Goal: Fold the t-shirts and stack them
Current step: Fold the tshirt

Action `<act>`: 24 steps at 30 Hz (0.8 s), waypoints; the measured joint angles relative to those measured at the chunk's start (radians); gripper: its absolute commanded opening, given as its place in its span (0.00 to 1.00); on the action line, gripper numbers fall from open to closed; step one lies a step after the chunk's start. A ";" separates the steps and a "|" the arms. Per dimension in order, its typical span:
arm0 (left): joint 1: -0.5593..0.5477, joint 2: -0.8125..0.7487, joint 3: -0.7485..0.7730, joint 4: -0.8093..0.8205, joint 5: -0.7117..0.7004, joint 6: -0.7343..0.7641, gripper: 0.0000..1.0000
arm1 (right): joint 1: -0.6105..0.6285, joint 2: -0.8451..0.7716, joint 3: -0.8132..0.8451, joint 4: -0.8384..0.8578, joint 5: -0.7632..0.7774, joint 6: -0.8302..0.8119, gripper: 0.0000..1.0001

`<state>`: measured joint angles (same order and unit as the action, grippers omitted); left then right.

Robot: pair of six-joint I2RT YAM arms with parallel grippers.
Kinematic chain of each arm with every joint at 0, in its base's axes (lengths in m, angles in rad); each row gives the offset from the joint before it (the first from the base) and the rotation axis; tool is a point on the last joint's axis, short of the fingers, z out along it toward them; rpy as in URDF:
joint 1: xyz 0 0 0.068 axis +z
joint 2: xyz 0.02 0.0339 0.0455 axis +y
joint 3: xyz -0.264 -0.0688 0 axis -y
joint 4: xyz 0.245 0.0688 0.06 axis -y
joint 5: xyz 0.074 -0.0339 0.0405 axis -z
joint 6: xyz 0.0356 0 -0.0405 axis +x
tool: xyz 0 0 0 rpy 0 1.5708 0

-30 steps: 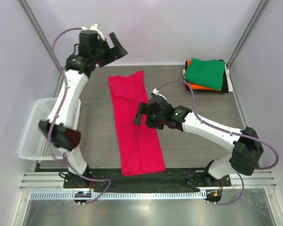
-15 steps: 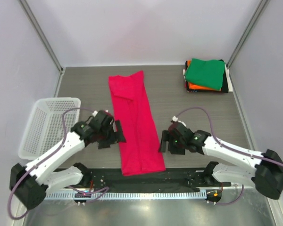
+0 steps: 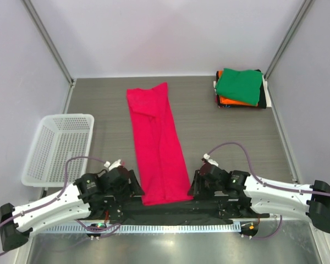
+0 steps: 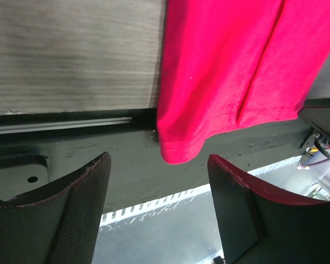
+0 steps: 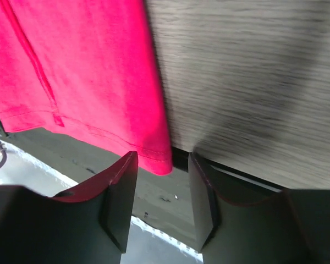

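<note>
Left gripper: low at the bottom left of the top view, beside the near left corner of the cloth. In the left wrist view the fingers are set wide apart, with the hem corner seen in the gap beyond them; nothing is held.

Right gripper: low at the bottom right of centre, at the near right corner of the cloth. In the right wrist view the fingers are parted by a narrower gap and the corner hem is framed between their tips. It appears ungripped, though contact is hard to judge from this angle.

Pink-red t-shirt: laid flat as a long narrow strip on the table, from the near edge up to the upper centre, leaning slightly left at the top.

Basket: white mesh, at the left edge, apart from the cloth.

Stack of folded t-shirts: at the upper right corner, with a green t-shirt on top and an orange t-shirt showing beneath it.
</note>
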<state>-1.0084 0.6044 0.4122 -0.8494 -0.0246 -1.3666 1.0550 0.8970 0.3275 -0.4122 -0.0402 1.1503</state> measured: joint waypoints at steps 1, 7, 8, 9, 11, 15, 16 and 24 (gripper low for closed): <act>-0.019 -0.006 -0.009 0.002 -0.007 -0.024 0.71 | 0.003 0.000 -0.005 0.015 0.001 0.006 0.47; -0.144 0.045 -0.072 0.086 -0.053 -0.156 0.60 | 0.008 0.002 -0.034 0.076 0.000 0.033 0.35; -0.170 0.068 -0.079 0.106 -0.063 -0.180 0.58 | 0.008 0.004 -0.037 0.079 0.000 0.035 0.34; -0.192 0.090 -0.080 0.118 -0.075 -0.201 0.56 | 0.009 0.006 -0.038 0.083 0.000 0.037 0.31; -0.234 0.136 -0.078 0.160 -0.106 -0.236 0.52 | 0.009 0.007 -0.042 0.094 0.002 0.038 0.28; -0.307 0.200 -0.075 0.223 -0.170 -0.305 0.43 | 0.009 0.010 -0.047 0.100 0.002 0.041 0.24; -0.322 0.211 -0.074 0.233 -0.185 -0.319 0.39 | 0.009 0.013 -0.047 0.103 0.001 0.041 0.22; -0.381 0.269 -0.048 0.264 -0.288 -0.381 0.00 | 0.009 0.019 -0.048 0.105 0.000 0.041 0.01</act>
<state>-1.3891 0.8734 0.3645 -0.5858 -0.3126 -1.7473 1.0641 0.9165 0.2798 -0.3073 -0.0399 1.1915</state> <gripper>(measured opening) 0.038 0.037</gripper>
